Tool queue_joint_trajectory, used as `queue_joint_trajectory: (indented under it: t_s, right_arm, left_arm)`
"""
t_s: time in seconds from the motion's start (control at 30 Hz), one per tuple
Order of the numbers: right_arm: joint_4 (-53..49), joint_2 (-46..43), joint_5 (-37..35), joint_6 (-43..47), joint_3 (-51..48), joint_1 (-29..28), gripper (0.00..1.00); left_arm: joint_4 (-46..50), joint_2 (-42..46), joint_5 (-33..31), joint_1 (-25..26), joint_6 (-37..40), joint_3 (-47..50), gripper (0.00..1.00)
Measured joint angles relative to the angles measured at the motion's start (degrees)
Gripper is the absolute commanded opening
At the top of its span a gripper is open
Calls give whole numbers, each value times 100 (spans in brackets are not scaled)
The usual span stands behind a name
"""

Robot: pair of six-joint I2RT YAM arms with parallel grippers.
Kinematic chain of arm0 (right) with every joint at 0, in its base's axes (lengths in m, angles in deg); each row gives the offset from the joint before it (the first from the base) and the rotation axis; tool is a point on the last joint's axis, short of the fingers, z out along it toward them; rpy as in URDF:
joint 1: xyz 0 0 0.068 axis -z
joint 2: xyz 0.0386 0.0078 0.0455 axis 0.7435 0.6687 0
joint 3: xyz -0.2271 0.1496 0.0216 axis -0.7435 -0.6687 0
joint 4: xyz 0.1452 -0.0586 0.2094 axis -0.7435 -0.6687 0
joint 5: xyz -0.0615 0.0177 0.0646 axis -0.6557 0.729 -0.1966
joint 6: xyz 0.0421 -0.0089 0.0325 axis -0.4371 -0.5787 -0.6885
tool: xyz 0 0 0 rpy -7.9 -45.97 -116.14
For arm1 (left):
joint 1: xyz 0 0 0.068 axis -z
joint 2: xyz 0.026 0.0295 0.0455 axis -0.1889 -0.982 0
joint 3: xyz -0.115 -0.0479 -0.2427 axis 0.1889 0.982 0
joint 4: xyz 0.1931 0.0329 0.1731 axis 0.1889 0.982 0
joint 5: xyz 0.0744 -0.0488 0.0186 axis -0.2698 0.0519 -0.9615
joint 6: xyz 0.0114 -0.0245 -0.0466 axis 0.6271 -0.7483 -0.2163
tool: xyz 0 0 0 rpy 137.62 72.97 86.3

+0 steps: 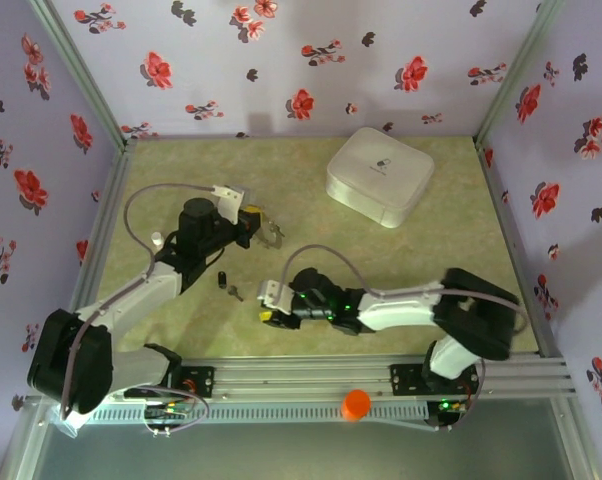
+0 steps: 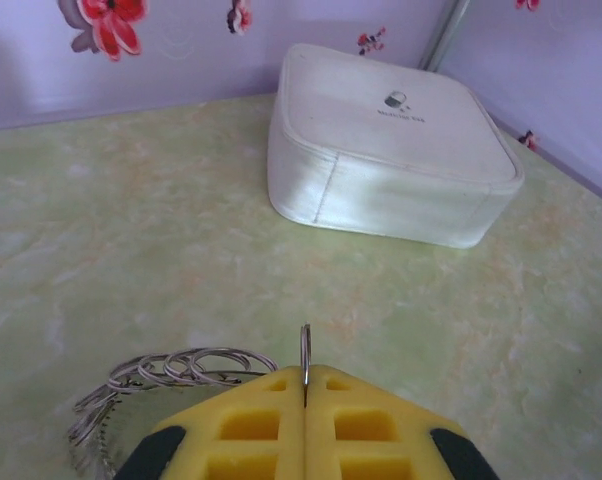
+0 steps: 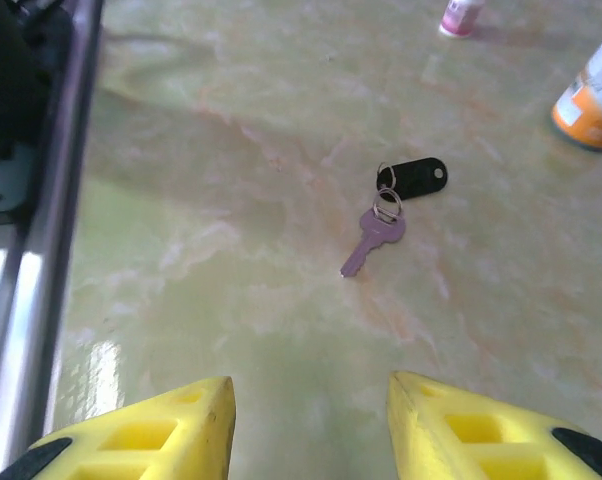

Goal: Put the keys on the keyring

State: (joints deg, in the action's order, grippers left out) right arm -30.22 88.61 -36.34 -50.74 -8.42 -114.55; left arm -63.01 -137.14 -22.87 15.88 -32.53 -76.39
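My left gripper (image 2: 305, 376) is shut on the keyring (image 2: 305, 350), a thin metal ring standing on edge between the yellow pads. Several linked rings (image 2: 181, 368) trail from it to the left. From above, that gripper (image 1: 259, 225) holds the ring (image 1: 274, 235) well above the table's left middle. The keys lie flat on the table, a black-headed one (image 3: 419, 176) and a purple one (image 3: 373, 238) joined by a small ring. My right gripper (image 3: 311, 385) is open, low over the table, a short way from the keys (image 1: 228, 284), nothing between its fingers.
A white rounded-square box (image 1: 378, 176) sits at the back right, ahead of the left gripper (image 2: 391, 150). An orange-based white bottle and a small pink-based vial (image 3: 461, 15) stand beyond the keys. The metal front rail (image 3: 41, 200) runs along the left of the right wrist view.
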Motion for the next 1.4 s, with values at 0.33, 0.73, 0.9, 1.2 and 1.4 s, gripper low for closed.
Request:
queue_joint_trajectory:
  t_s: [0.33, 0.73, 0.9, 1.2, 1.4]
  right_arm:
    - [789, 2059, -529, -4, 1543, -52, 49]
    - [772, 2992, -605, 107, 2516, -50, 31]
    - [691, 3005, -492, 214, 2542, -50, 11]
    - [509, 2885, -341, 332, 2487, -50, 0]
    - [291, 1996, -109, 332, 1821, -50, 0]
  left_arm:
    - [-400, 2, 96, -229, -127, 96, 0]
    - [-481, 2, 195, -229, -125, 105, 0]
    - [-483, 2, 197, -229, -125, 105, 0]
    - [-481, 2, 199, -229, -105, 105, 0]
    - [-481, 28, 203, -229, -79, 105, 0]
